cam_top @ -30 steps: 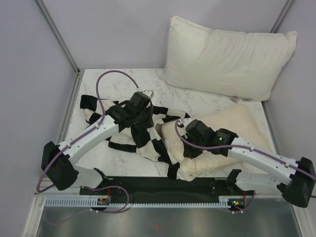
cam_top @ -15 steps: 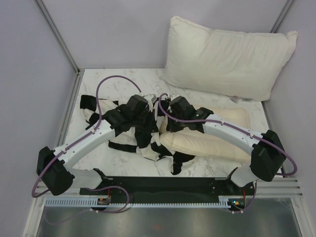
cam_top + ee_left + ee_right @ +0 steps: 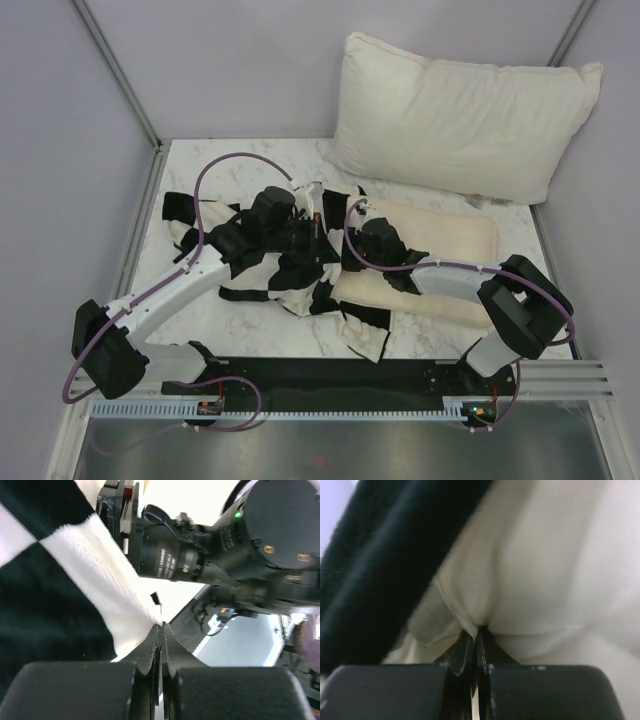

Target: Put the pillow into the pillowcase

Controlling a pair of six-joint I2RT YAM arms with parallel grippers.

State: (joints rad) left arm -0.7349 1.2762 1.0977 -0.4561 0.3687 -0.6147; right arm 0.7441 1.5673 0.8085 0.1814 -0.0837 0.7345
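Top external view puts the pillow [image 3: 450,238] flat on the right half of the table [image 3: 215,165]. Its left end meets the crumpled pillowcase [image 3: 285,280], which lies in the middle and to the left. Most of the cream fabric is outside the case, and only the left end seems to be under the checkered cloth.

In the right wrist view, the right gripper [image 3: 476,630] is clenched on a small fold of the pillow's fabric, with black cloth of the case just beside it. In the left wrist view, the left gripper [image 3: 161,629] is pressed tight on a white edge of the pillowcase. The right arm's wrist is near in front of it.

I judge that the step in hand is the start of the insertion: one arm keeps the rim of the case and the other brings the pillow's end to it. The next move probably calls for lifting that rim so the mouth is open. Then the pillow has to be pushed to the left, deeper inside, without the thin fold slipping out.

A larger white pillow [image 3: 460,115] leans on the back wall, well apart from the work.
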